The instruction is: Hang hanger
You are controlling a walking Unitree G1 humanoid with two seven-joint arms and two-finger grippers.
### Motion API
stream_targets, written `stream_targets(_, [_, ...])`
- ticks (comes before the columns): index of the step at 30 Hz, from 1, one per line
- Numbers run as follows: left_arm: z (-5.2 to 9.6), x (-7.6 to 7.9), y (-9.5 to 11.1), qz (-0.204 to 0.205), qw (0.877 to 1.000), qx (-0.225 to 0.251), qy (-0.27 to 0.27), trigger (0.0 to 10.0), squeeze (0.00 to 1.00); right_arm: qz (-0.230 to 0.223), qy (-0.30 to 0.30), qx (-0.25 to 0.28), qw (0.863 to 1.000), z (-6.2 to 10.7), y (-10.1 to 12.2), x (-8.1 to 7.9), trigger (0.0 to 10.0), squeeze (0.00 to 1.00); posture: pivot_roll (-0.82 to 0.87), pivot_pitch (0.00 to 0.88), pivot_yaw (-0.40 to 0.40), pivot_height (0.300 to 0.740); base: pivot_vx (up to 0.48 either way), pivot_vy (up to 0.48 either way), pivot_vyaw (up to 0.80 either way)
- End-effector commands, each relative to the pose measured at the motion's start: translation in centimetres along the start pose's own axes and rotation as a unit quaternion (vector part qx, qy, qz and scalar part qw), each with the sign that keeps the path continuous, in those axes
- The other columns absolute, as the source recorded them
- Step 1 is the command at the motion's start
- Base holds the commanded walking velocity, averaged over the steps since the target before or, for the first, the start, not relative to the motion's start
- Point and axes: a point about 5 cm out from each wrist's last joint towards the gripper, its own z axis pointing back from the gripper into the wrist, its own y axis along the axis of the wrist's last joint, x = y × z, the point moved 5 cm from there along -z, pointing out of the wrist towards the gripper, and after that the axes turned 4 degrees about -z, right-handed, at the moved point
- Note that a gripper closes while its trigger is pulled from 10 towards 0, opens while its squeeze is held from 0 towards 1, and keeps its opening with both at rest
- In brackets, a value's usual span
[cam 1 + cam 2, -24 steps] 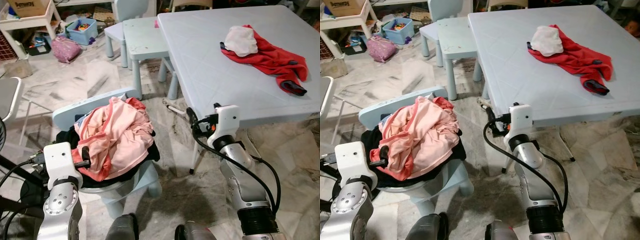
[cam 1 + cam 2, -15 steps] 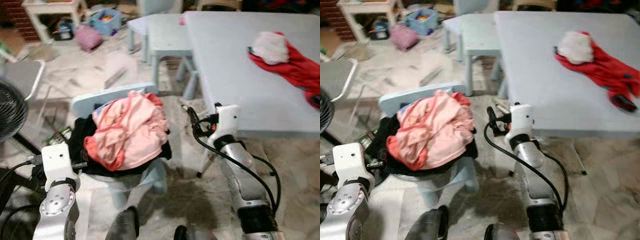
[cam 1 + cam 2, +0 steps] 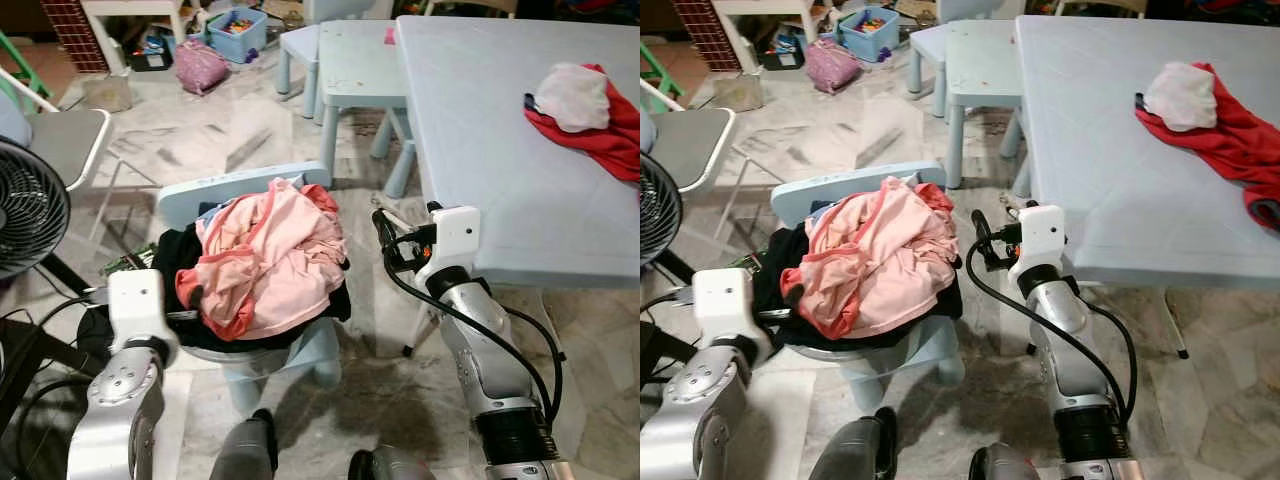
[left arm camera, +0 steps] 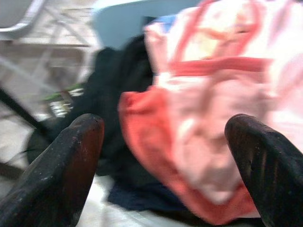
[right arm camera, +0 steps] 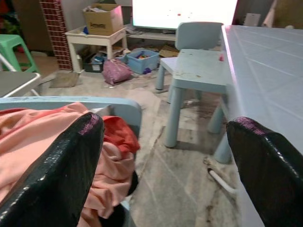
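Item 1. Small pale blue chair, standing on the marble floor just beside the near left corner of the table. We log a heap of clothes on its seat: a pink garment with coral trim on top, reaching up to the backrest, and a black garment under it, spilling over the seat's left and front edges. We cannot tell whether a hanger lies in this heap.

Item 2. Left gripper. Fingers spread wide apart, holding nothing, at the left edge of the seat; one fingertip is at the coral hem of the pink garment.

Item 3. Right gripper. Fingers likewise wide apart and empty, raised between the chair and the table's near left corner, pointing away from us across the floor.

Item 4. Large pale blue table. Around its middle we record a red garment with a white cloth lying on it.

Item 5. Surroundings. A small pale blue child's table touching the large table's far left corner; a black fan left of the chair; a purple bag and a blue bin of toys on the floor beyond.
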Motion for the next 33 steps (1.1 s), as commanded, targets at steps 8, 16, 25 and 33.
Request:
stream_targets(8, [-1.3, -0.1, -0.5, 0.004, 1.0, -0.014, -0.026, 10.0, 0.0, 0.009, -0.002, 0.0, 1.0, 0.4, 0.4, 0.5, 10.0, 0.0, 0.03, 0.158, -0.041, 0.74, 0.0, 0.0, 0.0])
stream_targets(16, [-2.1, -0.5, -0.7, 0.014, 0.999, -0.023, -0.045, 10.0, 0.0, 0.014, -0.002, 0.0, 1.0, 0.7, 0.5, 0.8, 10.0, 0.0, 0.01, 0.157, -0.045, 0.74, 0.0, 0.0, 0.0])
stream_targets(25, [-3.0, -0.8, -0.6, 0.01, 0.997, -0.019, -0.075, 10.0, 0.0, -0.041, 0.142, -0.039, 0.988, 2.1, 0.0, -3.2, 10.0, 0.0, -0.02, 0.146, -0.056, 0.74, 0.0, 0.0, 0.0])
stream_targets(33, [-3.6, -0.6, -0.5, -0.006, 0.996, -0.007, -0.086, 10.0, 0.0, -0.024, 0.257, -0.11, 0.96, 5.7, -1.9, -5.2, 10.0, 0.0, -0.05, 0.148, -0.067, 0.74, 0.0, 0.0, 0.0])
